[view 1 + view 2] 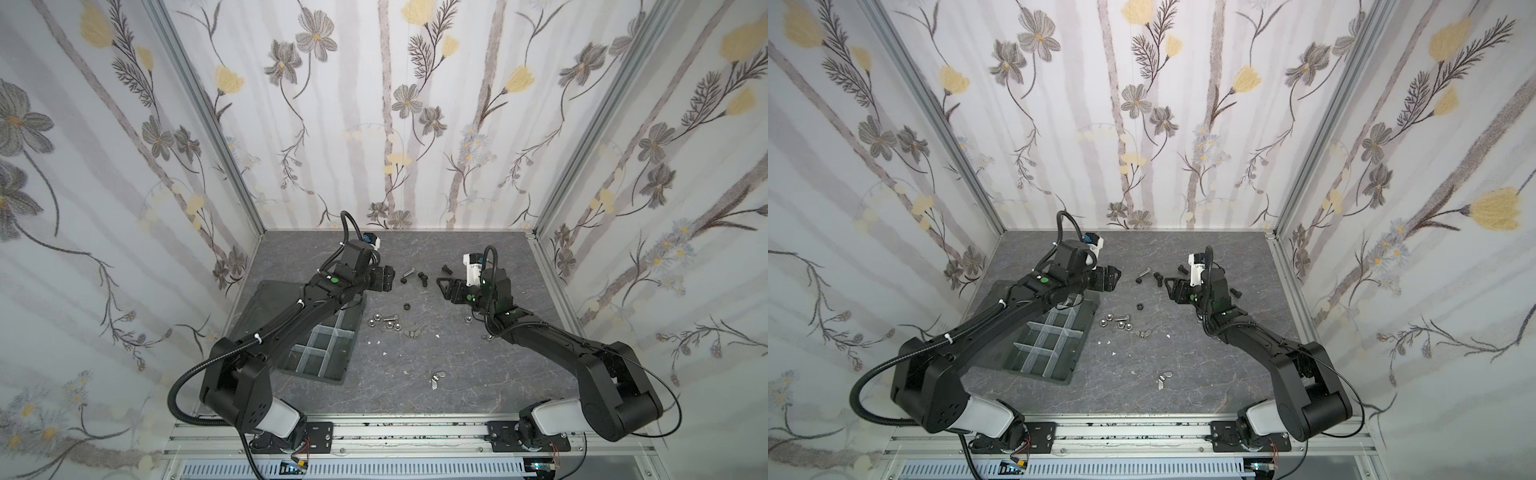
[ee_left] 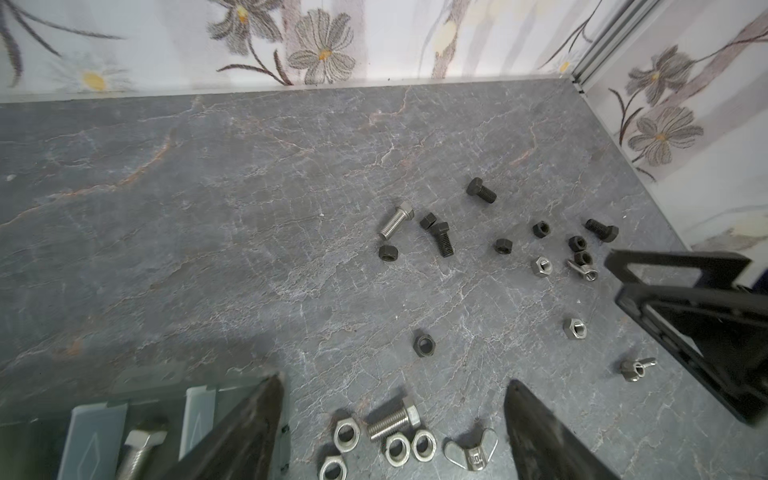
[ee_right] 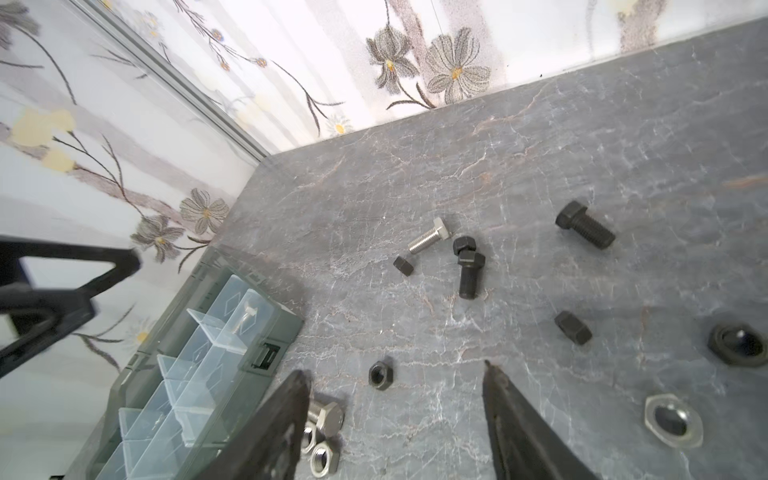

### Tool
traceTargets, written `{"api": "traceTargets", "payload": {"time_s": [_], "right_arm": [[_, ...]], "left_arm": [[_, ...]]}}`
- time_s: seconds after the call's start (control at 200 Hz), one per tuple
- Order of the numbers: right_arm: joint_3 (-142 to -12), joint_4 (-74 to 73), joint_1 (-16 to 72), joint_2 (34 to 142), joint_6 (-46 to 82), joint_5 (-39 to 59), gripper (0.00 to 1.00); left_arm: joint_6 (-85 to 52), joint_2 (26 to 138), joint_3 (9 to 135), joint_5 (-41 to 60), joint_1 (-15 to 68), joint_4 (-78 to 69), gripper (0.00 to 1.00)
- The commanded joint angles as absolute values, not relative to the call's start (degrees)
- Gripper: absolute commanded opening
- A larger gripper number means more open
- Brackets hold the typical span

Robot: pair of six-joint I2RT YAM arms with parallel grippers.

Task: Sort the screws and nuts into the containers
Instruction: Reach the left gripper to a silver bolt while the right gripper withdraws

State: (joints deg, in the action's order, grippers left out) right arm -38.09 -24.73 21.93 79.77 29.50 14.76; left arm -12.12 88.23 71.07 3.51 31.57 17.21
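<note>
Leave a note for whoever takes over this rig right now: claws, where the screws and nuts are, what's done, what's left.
Left claw: open, empty, beyond the tray's far corner.
Right claw: open, empty, above the table.
Done: one silver screw in a tray compartment.
Left: two silver screws, black screws, black nuts, silver nuts and wing nuts, all loose on the table.

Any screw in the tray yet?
Yes, one shiny silver hex-head screw lies inside the dark grey plastic organiser tray.
</note>
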Motion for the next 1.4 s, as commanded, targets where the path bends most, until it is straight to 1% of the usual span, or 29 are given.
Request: {"api": "traceTargets", "payload": {"time_s": [0.0, 0.095, 0.185, 0.41, 0.574, 0.674, 0.799, 1.104, 1.264, 1.399], "right_arm": [[-33.0, -36.7, 21.8, 77.0, 36.2, 13.9, 0.67], [-27.2, -41.8, 21.8, 75.2, 39.4, 14.5, 0.66], [-23.6, -42.5, 21.9, 73.0, 39.7, 13.1, 0.65], [-18.0, -41.6, 22.0, 64.8, 38.5, 6.5, 0.61], [-16.9, -40.0, 21.8, 59.5, 37.9, 3.6, 0.61], [-16.3, -39.3, 21.8, 57.6, 37.8, 2.3, 0.6], [-16.2, -39.4, 21.9, 56.9, 38.0, 2.7, 0.6], [-16.1, -40.3, 21.9, 58.1, 38.8, 4.0, 0.6], [-16.1, -40.5, 21.9, 58.5, 38.9, 4.1, 0.6], [-16.2, -40.9, 21.8, 59.3, 38.9, 4.4, 0.6]], "left_arm": [[-7.7, 94.3, 76.4, 4.5, 31.6, 21.1, 0.89], [-6.6, 99.7, 80.0, 5.2, 31.6, 21.5, 0.92], [-5.6, 104.7, 83.8, 5.3, 31.7, 21.7, 0.92], [-2.0, 116.2, 94.5, 2.6, 32.7, 22.9, 0.77], [2.6, 124.6, 103.5, 1.5, 34.2, 26.4, 0.72], [3.6, 127.7, 106.1, 2.3, 34.2, 26.9, 0.68], [3.9, 130.6, 108.1, 2.4, 34.2, 26.9, 0.62], [5.4, 137.7, 115.2, 2.9, 34.2, 28.8, 0.57], [5.8, 140.7, 118.4, 1.2, 34.2, 29.1, 0.5], [6.0, 142.3, 119.6, 0.4, 34.1, 28.5, 0.46]]}}
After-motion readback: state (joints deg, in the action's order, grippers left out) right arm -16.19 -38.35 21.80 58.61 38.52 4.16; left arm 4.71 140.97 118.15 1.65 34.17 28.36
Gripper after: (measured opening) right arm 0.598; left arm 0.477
